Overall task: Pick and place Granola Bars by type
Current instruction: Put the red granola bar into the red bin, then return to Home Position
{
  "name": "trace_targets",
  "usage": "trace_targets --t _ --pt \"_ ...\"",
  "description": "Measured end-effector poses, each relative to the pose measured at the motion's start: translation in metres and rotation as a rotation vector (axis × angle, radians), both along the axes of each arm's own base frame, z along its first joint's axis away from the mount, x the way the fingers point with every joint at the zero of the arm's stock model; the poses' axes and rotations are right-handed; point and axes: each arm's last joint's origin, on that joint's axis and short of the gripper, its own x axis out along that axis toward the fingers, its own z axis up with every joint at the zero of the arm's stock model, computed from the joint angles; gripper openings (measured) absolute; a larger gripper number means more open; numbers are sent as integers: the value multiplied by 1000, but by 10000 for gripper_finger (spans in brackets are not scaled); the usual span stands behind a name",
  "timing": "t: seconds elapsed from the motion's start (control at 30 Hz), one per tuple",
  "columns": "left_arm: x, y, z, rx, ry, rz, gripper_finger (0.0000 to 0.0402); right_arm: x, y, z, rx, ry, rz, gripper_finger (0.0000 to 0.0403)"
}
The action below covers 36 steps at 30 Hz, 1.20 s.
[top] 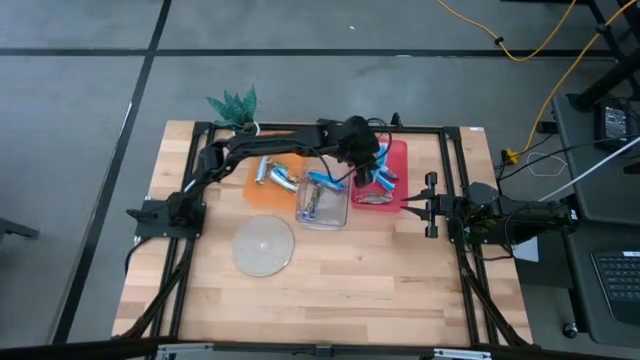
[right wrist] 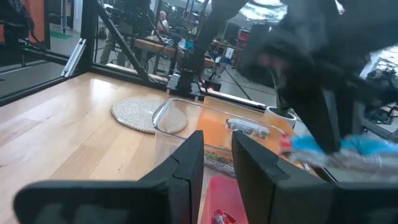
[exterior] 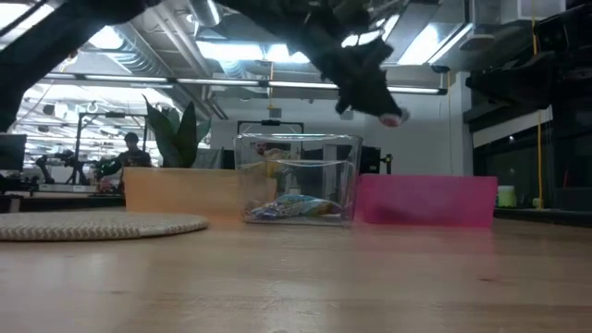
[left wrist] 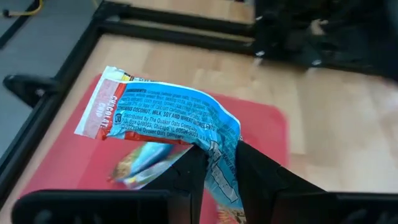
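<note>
Left gripper (left wrist: pixel 214 168): pinching a blue chocolate-chip granola bar (left wrist: pixel 168 115) above the red tray (left wrist: pixel 261 134) (three o'clock of the clear bin (top: pixel 322 205)).
Advice: lower before letting go.
Right gripper (right wrist: pixel 214 158): idle, fingers narrowly apart.

Bright even overhead light, ceiling lights (exterior: pixel 277 46) glaring, left arm (right wrist: pixel 311 68) motion-blurred, soft shadows

The table (top: pixel 330 290) is pale wood in butcher-block strips, smooth with a soft sheen. The held granola bar (left wrist: pixel 168 118) has a glossy, crinkled blue foil wrapper. The left claw (left wrist: pixel 217 171) fingers look like matt black plastic. The middle bin (exterior: pixel 298 180) is clear, shiny plastic; the red bin (top: pixel 392 165) translucent. The round mat (top: pixel 264 246) looks woven and rough.
</note>
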Motion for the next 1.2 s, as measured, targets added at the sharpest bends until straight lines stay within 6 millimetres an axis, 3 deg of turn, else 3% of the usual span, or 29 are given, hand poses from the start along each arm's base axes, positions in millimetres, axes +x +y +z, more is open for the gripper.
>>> trace_targets --t 0.3,0.47,0.63,0.83,1.2 --pt "4 33 -30 -46 8 13 75 0 0 0 0 0 0 87" --pt "10 37 -55 -85 51 37 75 0 0 0 0 -1 0 87" --pt "12 35 -66 -98 78 35 75 0 0 0 0 0 0 87" --pt "14 32 -68 -110 73 35 91 0 0 0 0 -1 0 87" --pt "13 31 -64 -125 71 32 177 0 0 0 0 0 0 87"
